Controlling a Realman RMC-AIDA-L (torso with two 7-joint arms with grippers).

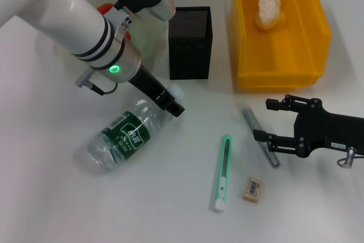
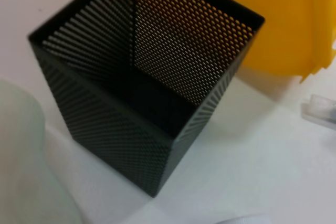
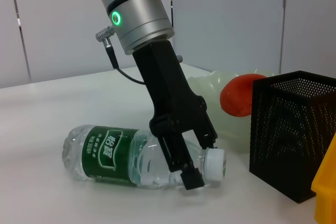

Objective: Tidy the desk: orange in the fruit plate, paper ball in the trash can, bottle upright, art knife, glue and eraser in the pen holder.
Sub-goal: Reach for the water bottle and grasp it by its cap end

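The clear bottle (image 1: pixel 126 136) with a green label lies on its side. My left gripper (image 1: pixel 174 106) is closing on its neck, just behind the white cap (image 3: pixel 215 163). The orange (image 3: pixel 239 95) lies in the pale fruit plate (image 3: pixel 207 85), behind the left arm. A paper ball (image 1: pixel 268 8) sits in the yellow trash can (image 1: pixel 318 38). The black mesh pen holder (image 1: pixel 190 41) stands empty (image 2: pixel 152 93). My right gripper (image 1: pixel 273 120) is open at the grey glue stick (image 1: pixel 248 116), its lower finger over the stick. The green art knife (image 1: pixel 223 172) and the eraser (image 1: pixel 253 189) lie nearby.
The white desk (image 1: pixel 51 197) carries everything. The pen holder stands between the plate and the trash can, close to the bottle's cap. The left arm's white forearm (image 1: pixel 74 18) reaches across the back left.
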